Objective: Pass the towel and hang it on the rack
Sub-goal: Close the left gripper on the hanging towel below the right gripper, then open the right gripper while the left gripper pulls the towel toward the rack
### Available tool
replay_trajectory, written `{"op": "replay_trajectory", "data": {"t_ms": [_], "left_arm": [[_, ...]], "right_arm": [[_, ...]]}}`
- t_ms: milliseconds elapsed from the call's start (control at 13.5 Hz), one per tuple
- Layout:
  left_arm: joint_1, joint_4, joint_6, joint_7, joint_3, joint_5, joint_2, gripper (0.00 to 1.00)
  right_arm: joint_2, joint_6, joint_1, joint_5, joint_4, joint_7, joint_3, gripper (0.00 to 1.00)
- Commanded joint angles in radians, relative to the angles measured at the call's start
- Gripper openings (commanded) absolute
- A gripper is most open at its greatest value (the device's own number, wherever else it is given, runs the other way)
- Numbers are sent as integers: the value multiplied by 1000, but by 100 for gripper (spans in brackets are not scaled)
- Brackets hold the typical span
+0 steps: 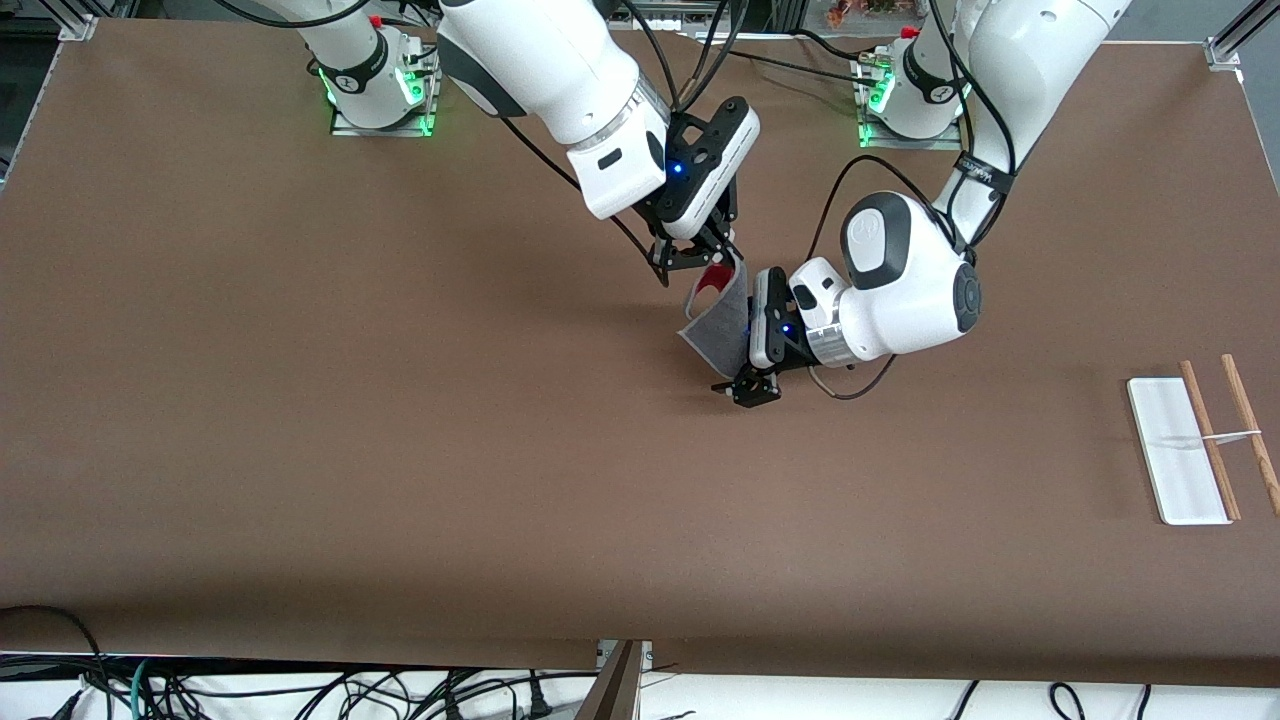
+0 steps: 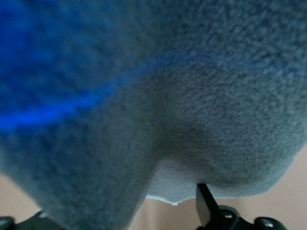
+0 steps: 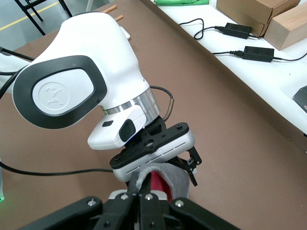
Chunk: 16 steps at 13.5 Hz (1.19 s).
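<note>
Two views only: rack (image 1: 1195, 440).

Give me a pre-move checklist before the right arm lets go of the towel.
1. Right gripper shut on the towel, holding it over the table's middle: ok.
2. Towel hangs free, off the table: ok.
3. Left gripper beside the towel's lower part, cloth filling the left wrist view: ok.
4. Left jaws clamped on the cloth: not yet.
5. Rack stands at the left arm's end of the table, nothing on its rods: ok.
</note>
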Motion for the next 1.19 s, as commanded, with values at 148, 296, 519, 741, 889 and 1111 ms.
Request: {"op": "replay_trajectory", "data": {"t_ms": [148, 296, 519, 741, 889, 1111], "left_arm": [[6, -21, -19, -18, -3, 31, -29, 17], [9, -18, -51, -18, -1, 37, -30, 0], [26, -6, -82, -19, 2, 132, -52, 0], [71, -4, -126, -21, 2, 132, -62, 0], [89, -9, -151, -24, 4, 132, -87, 0], [117, -13, -169, -30, 4, 132, -110, 0]], "right_arm": [[1, 8, 1, 14, 5, -4, 1, 0], [1, 8, 1, 14, 5, -4, 1, 0], [1, 8, 1, 14, 5, -4, -1, 0], [2, 8, 1, 14, 5, -4, -1, 0], [4, 8, 1, 14, 5, -4, -1, 0], [4, 8, 1, 14, 5, -3, -1, 0]]}}
